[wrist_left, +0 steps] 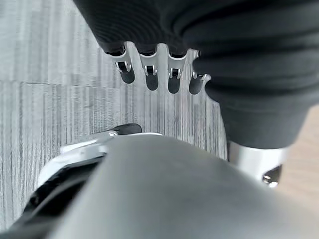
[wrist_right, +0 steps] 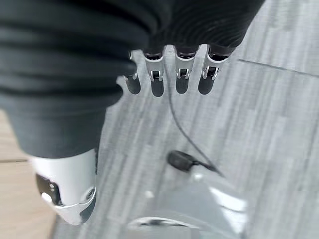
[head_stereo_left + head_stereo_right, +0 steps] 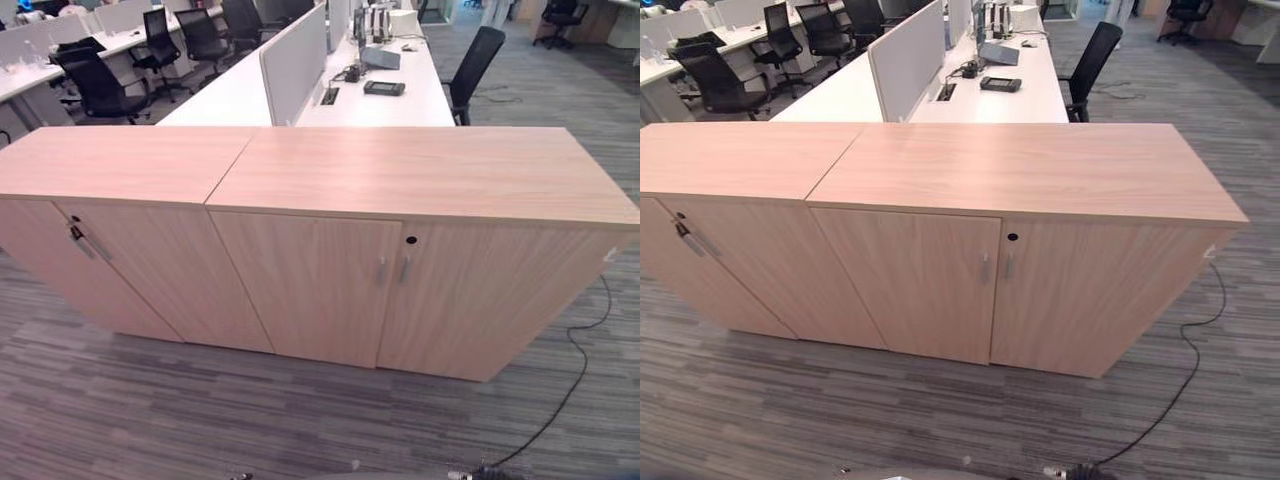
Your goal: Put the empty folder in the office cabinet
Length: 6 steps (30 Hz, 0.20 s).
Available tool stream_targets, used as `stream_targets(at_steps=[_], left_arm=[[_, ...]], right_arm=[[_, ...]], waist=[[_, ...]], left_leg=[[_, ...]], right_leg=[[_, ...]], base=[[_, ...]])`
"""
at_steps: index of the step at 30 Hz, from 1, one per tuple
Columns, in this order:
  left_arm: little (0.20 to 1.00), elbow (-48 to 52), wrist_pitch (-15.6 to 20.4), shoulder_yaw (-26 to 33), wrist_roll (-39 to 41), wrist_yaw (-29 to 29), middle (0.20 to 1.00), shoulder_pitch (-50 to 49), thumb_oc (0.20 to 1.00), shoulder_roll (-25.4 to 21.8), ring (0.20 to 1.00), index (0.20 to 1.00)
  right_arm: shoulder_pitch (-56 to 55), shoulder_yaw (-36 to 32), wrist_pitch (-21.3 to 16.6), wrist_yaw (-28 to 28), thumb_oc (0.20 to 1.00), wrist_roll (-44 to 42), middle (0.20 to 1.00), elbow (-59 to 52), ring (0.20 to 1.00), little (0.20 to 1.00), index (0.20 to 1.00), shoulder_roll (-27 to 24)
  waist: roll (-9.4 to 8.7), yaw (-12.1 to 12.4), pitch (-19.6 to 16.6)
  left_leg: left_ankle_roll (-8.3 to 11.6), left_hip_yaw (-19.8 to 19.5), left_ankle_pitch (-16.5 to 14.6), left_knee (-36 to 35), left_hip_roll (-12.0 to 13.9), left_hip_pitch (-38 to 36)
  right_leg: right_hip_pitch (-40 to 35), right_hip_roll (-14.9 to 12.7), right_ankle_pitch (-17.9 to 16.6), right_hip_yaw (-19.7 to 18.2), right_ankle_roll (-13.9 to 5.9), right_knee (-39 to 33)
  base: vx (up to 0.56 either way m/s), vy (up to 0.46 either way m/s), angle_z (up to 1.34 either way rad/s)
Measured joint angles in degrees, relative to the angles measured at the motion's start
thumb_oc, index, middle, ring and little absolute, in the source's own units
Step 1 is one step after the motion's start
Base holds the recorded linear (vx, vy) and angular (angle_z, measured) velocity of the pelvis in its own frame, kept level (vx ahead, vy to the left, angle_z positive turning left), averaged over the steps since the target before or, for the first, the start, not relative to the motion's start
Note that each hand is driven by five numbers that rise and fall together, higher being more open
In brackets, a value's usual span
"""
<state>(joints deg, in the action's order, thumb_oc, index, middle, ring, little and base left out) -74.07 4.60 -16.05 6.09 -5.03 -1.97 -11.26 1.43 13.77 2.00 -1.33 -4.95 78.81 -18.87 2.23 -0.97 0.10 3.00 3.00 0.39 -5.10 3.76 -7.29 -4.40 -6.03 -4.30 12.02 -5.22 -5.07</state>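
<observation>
A low wooden office cabinet (image 3: 420, 230) stands straight ahead with both doors shut. Two small metal handles (image 3: 391, 270) meet at its middle, and a round keyhole (image 3: 411, 240) sits above them. A second matching cabinet (image 3: 120, 200) adjoins it on the left, also shut, with a handle (image 3: 88, 243) near its left edge. My left hand (image 1: 151, 74) hangs over the grey carpet, fingers straight and holding nothing. My right hand (image 2: 182, 74) hangs the same way over the carpet, fingers relaxed and holding nothing.
Striped grey carpet (image 3: 250, 410) lies between me and the cabinets. Behind them run white desks (image 3: 380, 90) with a grey divider screen (image 3: 293, 60) and small devices. Black office chairs (image 3: 95, 85) stand at the back left, and another (image 3: 470, 65) by the desk's right side.
</observation>
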Motion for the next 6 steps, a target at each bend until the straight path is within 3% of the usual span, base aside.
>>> stream_targets(at_steps=[6], left_arm=[[1.000,0.23,0.15,-1.85,-1.01,-0.07,1.000,0.87,1.000,-0.24,1.000,1.000]], right_arm=[[0.63,2.35,0.63,-0.12,1.000,2.26,1.000,-0.14,1.000,1.000,1.000,1.53]], waist=[[0.08,-0.23,-0.36]], left_leg=[[-0.48,0.50,-0.57,-0.56,-0.28,0.21]], right_leg=[[0.32,-0.42,0.13,-0.77,-0.52,-0.35]], base=[[0.03,-0.026,-0.06]])
